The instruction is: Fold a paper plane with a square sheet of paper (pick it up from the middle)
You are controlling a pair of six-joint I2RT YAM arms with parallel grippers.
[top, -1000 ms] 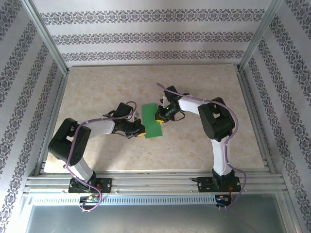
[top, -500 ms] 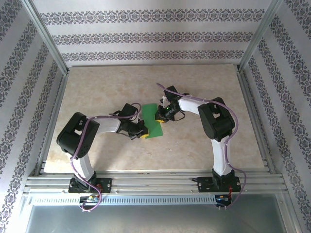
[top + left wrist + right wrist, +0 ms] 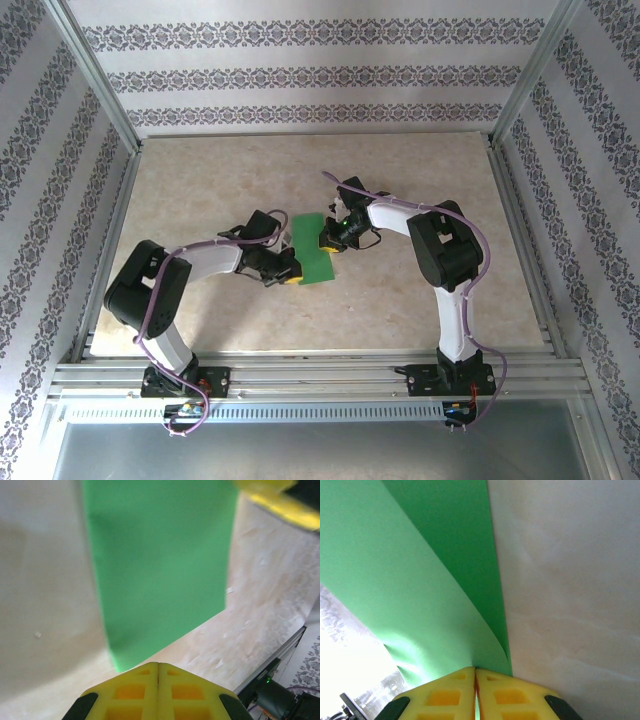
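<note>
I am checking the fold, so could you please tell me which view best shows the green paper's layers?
The right wrist view: the square sheet of paper curls over itself, both layers pinched in the right tool. The top external view gives a narrow rectangular outline; the left wrist view shows one flat face.

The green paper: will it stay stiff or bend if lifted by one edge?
Probably floppy: the green paper curls where the right gripper pinches it. It looks thin, so likely light and apt to slide on the table.
</note>
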